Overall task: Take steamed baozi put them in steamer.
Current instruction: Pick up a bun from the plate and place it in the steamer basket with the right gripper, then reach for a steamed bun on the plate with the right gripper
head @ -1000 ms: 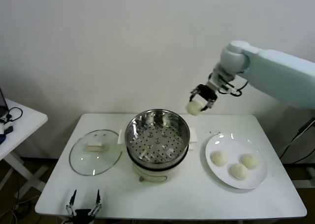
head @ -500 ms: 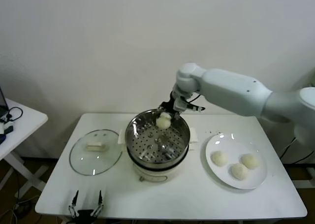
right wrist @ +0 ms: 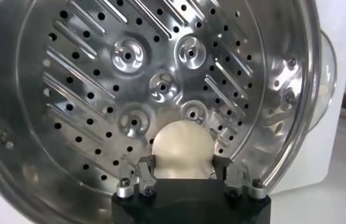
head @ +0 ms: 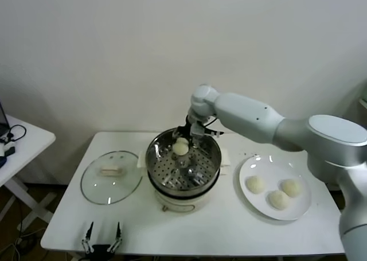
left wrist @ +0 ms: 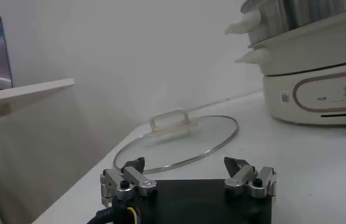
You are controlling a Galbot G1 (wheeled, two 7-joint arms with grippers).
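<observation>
Right gripper (right wrist: 183, 172): letting go of one cream-white round dough bun (right wrist: 182, 148), low inside the shiny perforated steel steamer basket (head: 183, 159).
Left gripper (left wrist: 188, 175): fingers spread, parked at the table's near edge.
Plate (head: 261, 203): three buns.

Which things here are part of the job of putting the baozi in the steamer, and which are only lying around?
Part of the job:
- right claw, letting go of one baozi in the steamer
- three baozi on the plate

Only lying around:
- white plate
- glass lid beside the steamer
- left claw, open and idle at the table's near edge
- side table
</observation>
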